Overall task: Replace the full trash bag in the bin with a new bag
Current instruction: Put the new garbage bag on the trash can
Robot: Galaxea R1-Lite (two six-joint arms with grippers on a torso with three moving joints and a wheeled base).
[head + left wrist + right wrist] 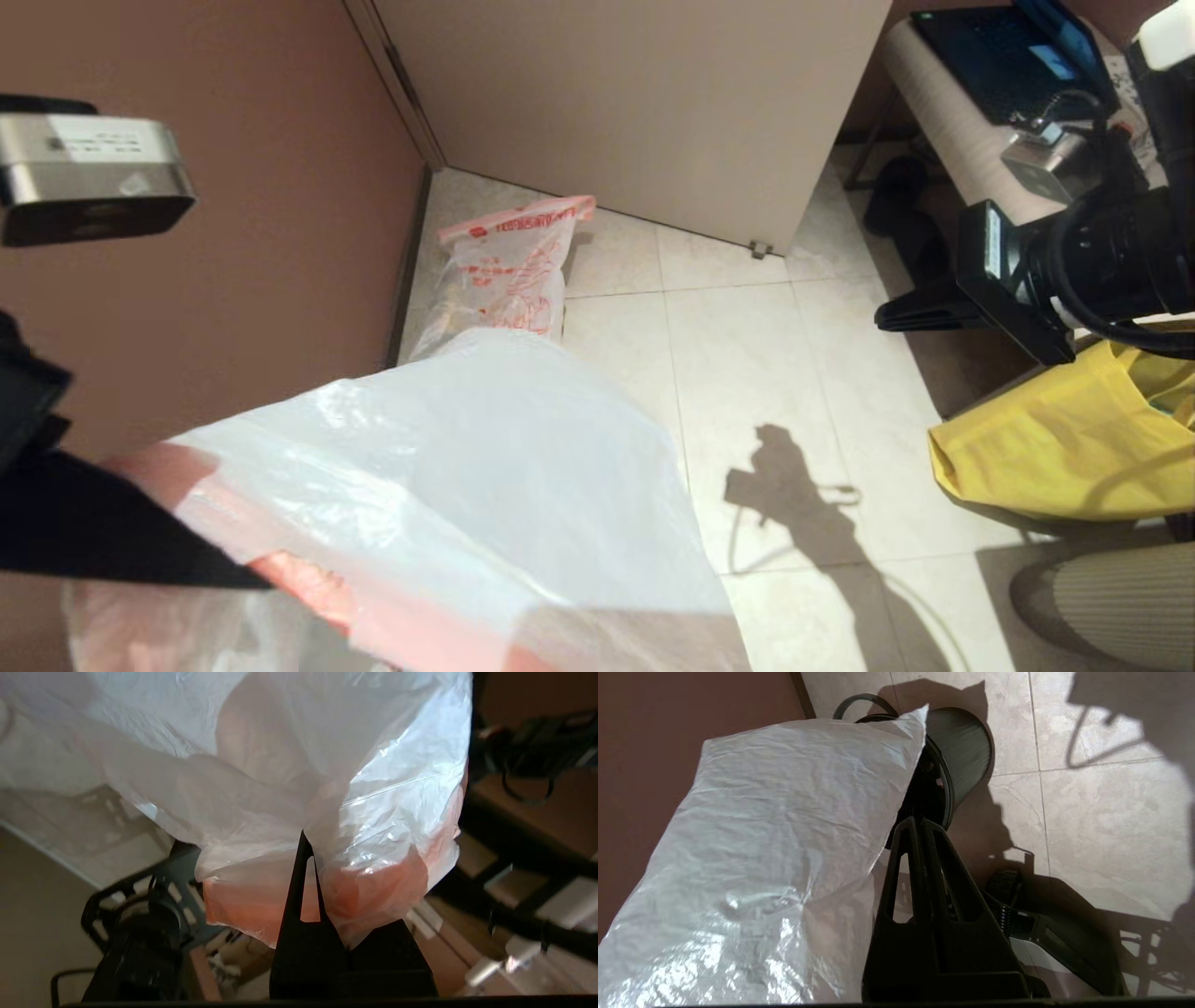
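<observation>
The full trash bag already sits out on the floor by the wall. The left tool pinches the new bag aloft, above the bin; the right tool, closed and empty, hovers beside. Lining remains.

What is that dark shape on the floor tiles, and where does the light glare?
Head view: the dark shape on the floor is a hard-edged shadow of an arm and cable, so the light is strong and direct. Right wrist view: glare sparkles on the new bag; the bin lies partly in shadow. Left wrist view: the background is blurred.
</observation>
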